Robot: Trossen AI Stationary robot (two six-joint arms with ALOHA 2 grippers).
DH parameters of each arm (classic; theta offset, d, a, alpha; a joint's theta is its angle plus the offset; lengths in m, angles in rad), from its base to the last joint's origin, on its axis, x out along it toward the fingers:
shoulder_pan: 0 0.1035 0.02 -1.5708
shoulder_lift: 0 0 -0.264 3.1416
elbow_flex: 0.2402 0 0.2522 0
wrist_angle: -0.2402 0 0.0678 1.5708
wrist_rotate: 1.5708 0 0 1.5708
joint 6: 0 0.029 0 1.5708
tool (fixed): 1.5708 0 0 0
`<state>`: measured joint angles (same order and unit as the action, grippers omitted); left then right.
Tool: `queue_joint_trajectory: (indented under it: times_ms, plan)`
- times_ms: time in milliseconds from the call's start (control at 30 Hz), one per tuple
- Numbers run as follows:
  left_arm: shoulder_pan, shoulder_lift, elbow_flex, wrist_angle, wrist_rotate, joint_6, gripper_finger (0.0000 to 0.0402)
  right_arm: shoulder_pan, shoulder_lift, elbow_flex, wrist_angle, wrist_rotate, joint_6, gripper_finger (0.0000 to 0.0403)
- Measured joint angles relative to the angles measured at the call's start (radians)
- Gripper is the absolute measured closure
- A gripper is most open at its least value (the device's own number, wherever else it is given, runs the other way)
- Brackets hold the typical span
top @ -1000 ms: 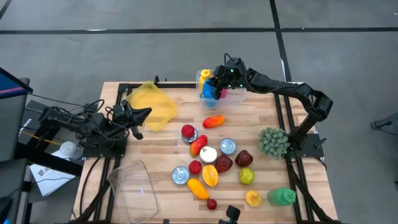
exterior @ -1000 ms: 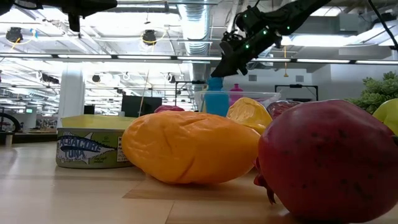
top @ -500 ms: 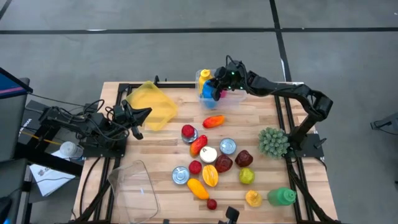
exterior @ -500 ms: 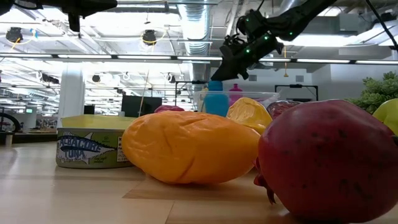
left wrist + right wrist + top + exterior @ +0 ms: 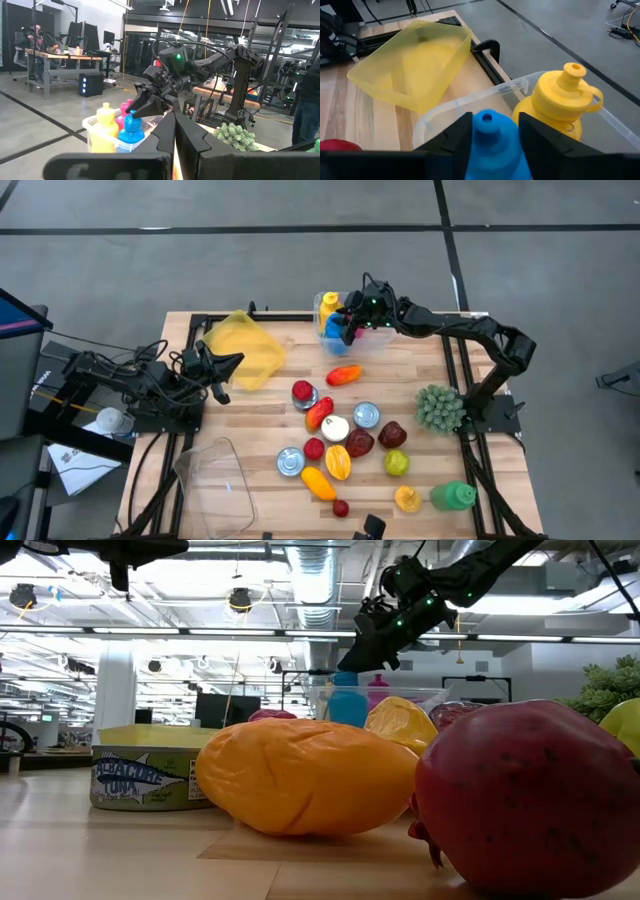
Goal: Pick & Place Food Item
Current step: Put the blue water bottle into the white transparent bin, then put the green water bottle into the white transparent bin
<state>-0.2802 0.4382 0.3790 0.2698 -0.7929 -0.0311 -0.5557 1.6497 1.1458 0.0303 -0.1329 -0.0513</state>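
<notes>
Loose food is crowding the middle of the table point(image 5: 420, 365): a red-orange pepper point(image 5: 343, 374) is lying nearest the bin point(image 5: 378, 335), and past it two tuna cans point(image 5: 366, 415), a pomegranate point(image 5: 359, 443), a mango point(image 5: 317, 482) and other fruit are sitting close together. A green spiky plant point(image 5: 440, 408) is standing near the right edge, with a green bottle point(image 5: 452, 496) lying towards the front right corner. A yellow tub point(image 5: 245, 348) is sitting tilted at the back left, and a clear tub point(image 5: 212, 480) is lying at the front left.

The clear bin is sitting at the back edge, holding a blue bottle point(image 5: 492, 145), a yellow bottle point(image 5: 560, 105) and a pink one point(image 5: 123, 109), all upright. The right gripper point(image 5: 349, 326) is hanging over the bin's left part, right above the blue bottle. In the right wrist view its fingers point(image 5: 455, 137) are standing on either side of the blue bottle's cap and shoulders, parted about the bottle's width; whether they are pressing on it or standing just clear is not something the pictures are showing. The yellow bottle is standing just beside the blue one, outside the fingers.

The left gripper point(image 5: 222, 366) is waiting over the table's left side near the yellow tub, its fingers closed together and holding nothing.

In the low view the mango and pomegranate are filling the foreground and hiding most of the bin. The blue bottle's lower body is cut off in the right wrist view.
</notes>
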Motion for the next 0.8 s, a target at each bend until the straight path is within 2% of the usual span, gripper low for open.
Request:
queue_joint_trajectory:
  times_ms: [200,400,600,700,800]
  plan:
    - [0.000,0.000,0.000,0.000,0.000,0.000,0.0402,0.005,-0.026,0.047,-0.089,0.001,-0.030,0.0172]
    - [0.000,0.000,0.000,0.000,0.004,0.000,0.0402,0.005,-0.114,0.132,-0.294,0.001,-0.062,0.0157]
    - [0.000,0.000,0.000,0.000,0.003,0.000,0.0402,0.048,-0.286,0.250,-0.729,-0.023,-0.084,0.0158]
    - [0.000,0.000,0.000,0.000,0.003,0.000,0.0402,0.125,-0.381,0.267,-0.936,-0.026,-0.054,0.0158]
    - [0.000,0.000,0.000,0.000,0.003,-0.001,0.0402,0.246,-0.480,0.267,-1.114,-0.027,0.053,0.0158]
